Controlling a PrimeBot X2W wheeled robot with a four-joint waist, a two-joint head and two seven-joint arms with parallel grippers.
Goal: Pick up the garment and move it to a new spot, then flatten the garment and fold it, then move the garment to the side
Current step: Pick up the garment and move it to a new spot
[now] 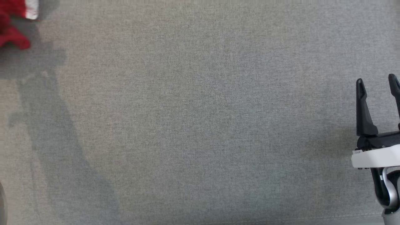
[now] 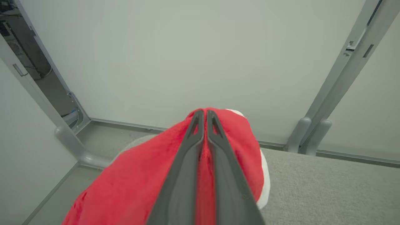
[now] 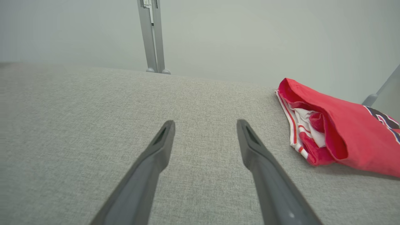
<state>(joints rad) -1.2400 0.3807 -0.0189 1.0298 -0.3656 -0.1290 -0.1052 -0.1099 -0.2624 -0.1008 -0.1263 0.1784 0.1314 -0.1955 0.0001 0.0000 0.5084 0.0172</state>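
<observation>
Covering the table [image 1: 200, 125], grey cloth, pale walls [image 2: 187, 56] behind; left tool [image 2: 205, 117] clenched on red garment [image 2: 134, 175], right tool [image 3: 205, 129] released

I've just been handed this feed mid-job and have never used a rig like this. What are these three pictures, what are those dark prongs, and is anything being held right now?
You are looking through three cameras on a two-armed robot. The prongs are its gripper fingers.

The head view looks down on a grey fabric-covered table. The right gripper shows at the lower right. A bit of the red garment peeks in at the top left corner.

The left wrist view looks along the left gripper. Its two fingers are pressed together on red cloth, so it is shut on the garment.

The right wrist view looks along the right gripper. Its fingers stand wide apart over bare table, holding nothing. To its right lies another garment, red with white striped trim.

So one garment is gripped, but not yet flattened or folded.
</observation>
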